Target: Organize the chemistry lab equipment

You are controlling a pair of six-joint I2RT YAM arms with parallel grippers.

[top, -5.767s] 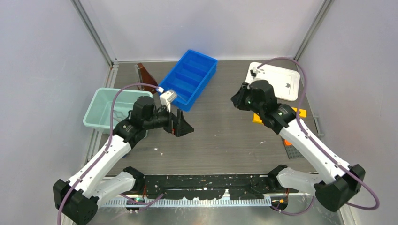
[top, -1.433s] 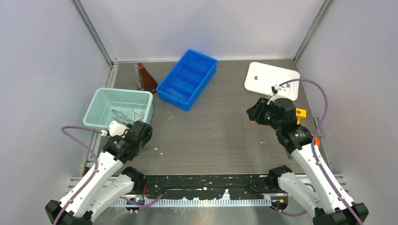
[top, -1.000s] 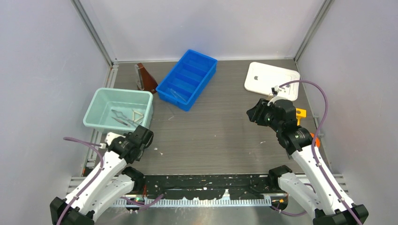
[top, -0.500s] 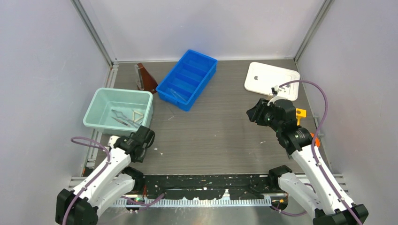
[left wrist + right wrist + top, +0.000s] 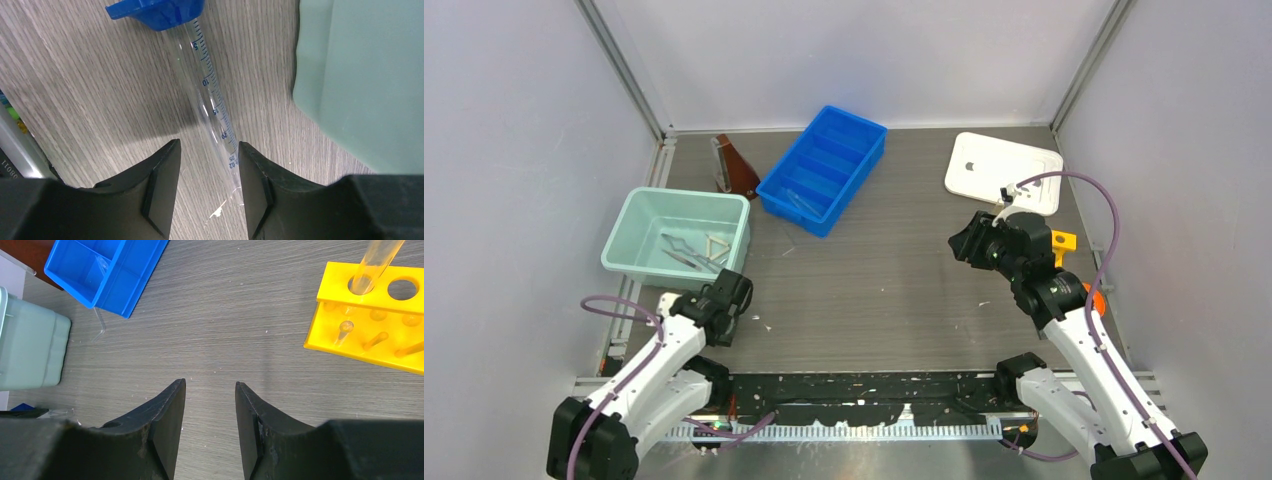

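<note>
The left gripper [image 5: 206, 192] points down at the table [image 5: 874, 290] at a tilt, its jaws about half apart and closed on nothing. The blue-capped tube [image 5: 212, 100] lies flat on the wood beneath it, with the cap away from the fingers. Its other end runs into the gap, close along one finger [image 5: 252, 190] and with clear space to the other. Just beside the tube is the outer wall of the teal bin [image 5: 360, 85]. From above, the left arm is folded back tight, its wrist bent over at the bin's near right corner. In the bin lie the silver tongs [image 5: 684, 255] and the small white triangle [image 5: 717, 246], close together.

The right gripper [image 5: 210, 425] is also about half apart and empty, hanging above bare table. Its arm rises from the base along the right side, and the wrist is tipped down and turned toward the middle of the table. The yellow rack [image 5: 370, 315] stands near it, with a clear tube [image 5: 377, 257] upright in one hole. The overhead view shows only a corner of the rack behind the wrist. The white lid [image 5: 1004, 170] lies flat at the far right, well apart from the blue tray [image 5: 824, 168]. The tray holds thin glass rods [image 5: 796, 200] in one compartment. A brown object [image 5: 736, 168] stands just beside the tray on its left.
</note>
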